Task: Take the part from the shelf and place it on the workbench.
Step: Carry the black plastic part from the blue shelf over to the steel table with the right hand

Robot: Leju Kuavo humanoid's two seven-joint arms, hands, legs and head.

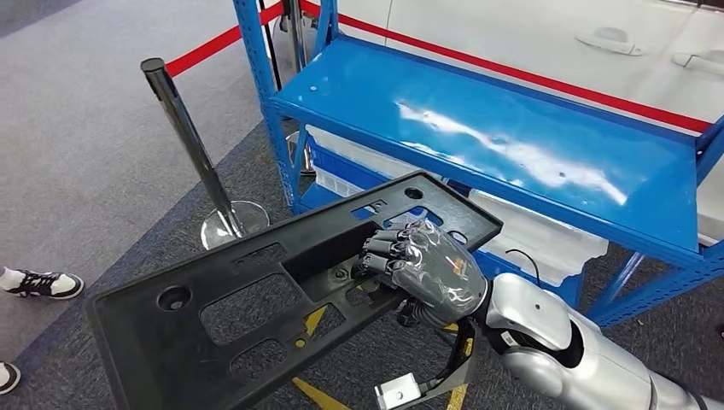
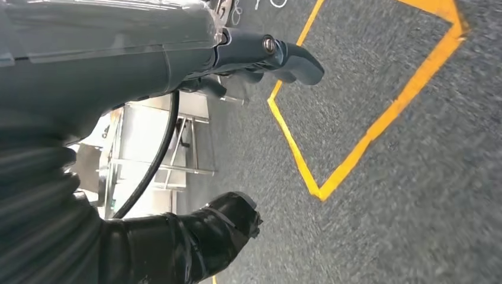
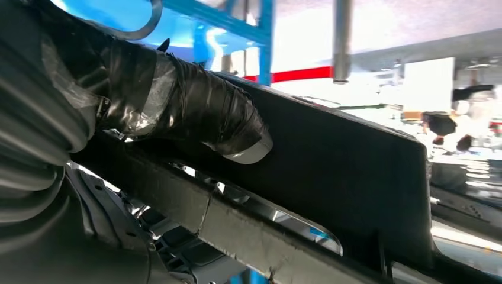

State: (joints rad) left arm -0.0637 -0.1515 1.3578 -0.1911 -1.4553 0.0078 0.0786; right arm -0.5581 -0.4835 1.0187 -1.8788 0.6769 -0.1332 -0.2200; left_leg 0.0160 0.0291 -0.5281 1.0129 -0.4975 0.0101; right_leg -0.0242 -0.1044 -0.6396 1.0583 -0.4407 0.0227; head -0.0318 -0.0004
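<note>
Head view: your right hand (image 1: 424, 272) grips the black panel (image 1: 256, 290) through a middle slot — it hangs clear of the blue shelf (image 1: 512, 141), long axis running away to the left. Left hand (image 2: 260, 56) holds nothing, fingers loosely curled — whether closed, can't tell.

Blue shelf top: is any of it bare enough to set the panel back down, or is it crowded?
The blue shelf top looks bare between its left posts and right end. The level below holds blue bins with white liners or wrapping. The right hand holds the black panel in front of it.
</note>
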